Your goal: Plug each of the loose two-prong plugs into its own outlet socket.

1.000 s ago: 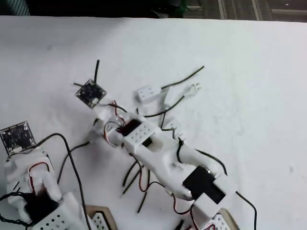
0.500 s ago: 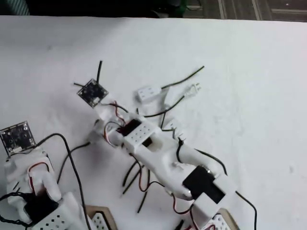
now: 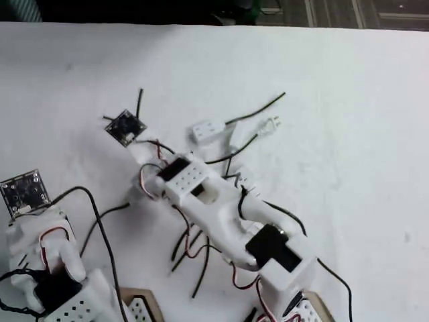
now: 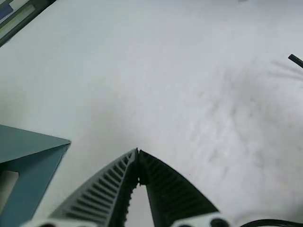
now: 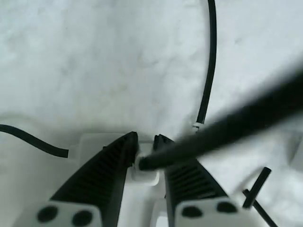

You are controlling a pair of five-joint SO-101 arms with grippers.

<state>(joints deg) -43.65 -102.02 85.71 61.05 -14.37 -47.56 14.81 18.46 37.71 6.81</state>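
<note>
My right gripper [image 5: 146,142] is shut on a white two-prong plug [image 5: 147,171], whose black cord [image 5: 227,132] runs off diagonally. A white outlet block [image 5: 90,142] lies right under the fingertips. In the high view the right arm [image 3: 214,204] stretches across the table's middle, and its wrist camera board [image 3: 125,127] hides the gripper. A white outlet strip [image 3: 206,131] lies beyond it. A loose plug [image 3: 271,124] on a black cord sits to the right of the strip. My left gripper [image 4: 138,156] is shut on nothing above bare white table.
Loose black cords [image 3: 258,107] cross the table around the outlet strip, and one short cord [image 3: 139,100] lies by the right wrist. The left arm [image 3: 47,261] rests at the near left corner. A grey-blue block [image 4: 23,163] sits beside the left gripper.
The right arm has shifted a little to the left and farther from the table's near edge, still holding the plug. The left arm has not moved.
</note>
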